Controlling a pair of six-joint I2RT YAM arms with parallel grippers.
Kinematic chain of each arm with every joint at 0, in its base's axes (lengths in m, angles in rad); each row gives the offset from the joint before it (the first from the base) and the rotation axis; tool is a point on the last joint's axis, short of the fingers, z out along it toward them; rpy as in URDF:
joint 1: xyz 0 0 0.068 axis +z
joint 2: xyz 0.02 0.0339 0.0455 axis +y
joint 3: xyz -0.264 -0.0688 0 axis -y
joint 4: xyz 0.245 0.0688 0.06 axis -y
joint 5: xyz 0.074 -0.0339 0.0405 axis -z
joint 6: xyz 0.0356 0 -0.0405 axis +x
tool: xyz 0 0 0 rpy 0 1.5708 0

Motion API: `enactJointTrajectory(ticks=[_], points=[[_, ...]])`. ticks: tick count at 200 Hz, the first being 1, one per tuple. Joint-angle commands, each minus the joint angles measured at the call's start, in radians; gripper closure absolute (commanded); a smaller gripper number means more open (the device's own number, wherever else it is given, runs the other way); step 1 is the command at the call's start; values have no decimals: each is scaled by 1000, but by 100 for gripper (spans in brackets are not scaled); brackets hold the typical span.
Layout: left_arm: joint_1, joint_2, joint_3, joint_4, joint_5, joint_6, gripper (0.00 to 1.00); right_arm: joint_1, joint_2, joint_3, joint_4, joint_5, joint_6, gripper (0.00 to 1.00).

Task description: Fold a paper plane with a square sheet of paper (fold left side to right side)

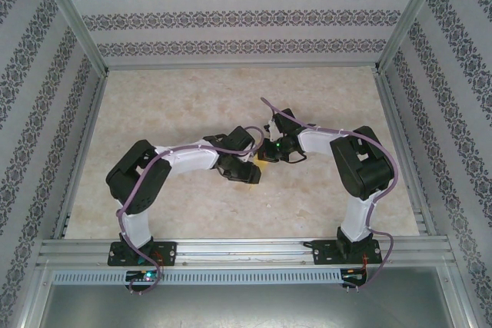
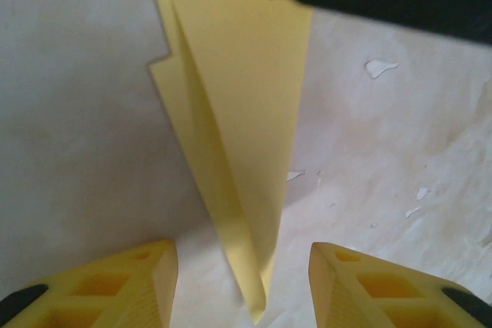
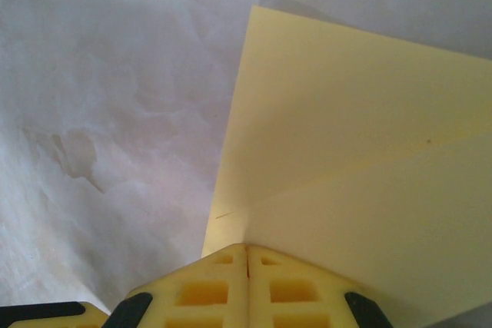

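**Ana:** Patterned wallpaper (image 1: pixel 231 13) on three sides, a pale marbled table (image 1: pixel 192 105) below, and both arms meeting near the middle. Where is the yellow paper (image 2: pixel 246 113)?

**Ben:** Between the two grippers. It is already a long pointed wedge with a crease down its length. The right gripper (image 3: pixel 246 250) has its fingers pressed together on the wide end. The left gripper (image 2: pixel 240 255) stands with its fingers apart, and the narrow tip hangs between them without touching either.

**Ana:** So how should the left-to-right fold go?

**Ben:** I'd hold the right clamp firm as the anchor. The left should pinch the left flap near its outer edge, not at the flimsy tip. It should carry the flap across so that it hinges on the centre crease and the edges line up, then press flat. The paper is down on the table, so there is something to crease against.

**Ana:** Any writing or labels?

**Ben:** None I can read. The paper is plain and the fingers carry no marks.
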Motion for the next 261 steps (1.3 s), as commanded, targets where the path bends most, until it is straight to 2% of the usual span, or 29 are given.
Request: enactJointTrajectory(ticks=[1,49,87,261], points=[[-23,31,40,-23,4,33,51,-2,57,-45,-147,178,-16,100],[-43,75,63,-63,-44,46,52,-2,52,-47,-147,183,-17,100],[-50,94,70,-80,-73,49,59,-2,52,-49,-149,187,-17,100],[-39,91,-67,50,-107,-12,71,-5,37,-56,-150,194,-12,100]])
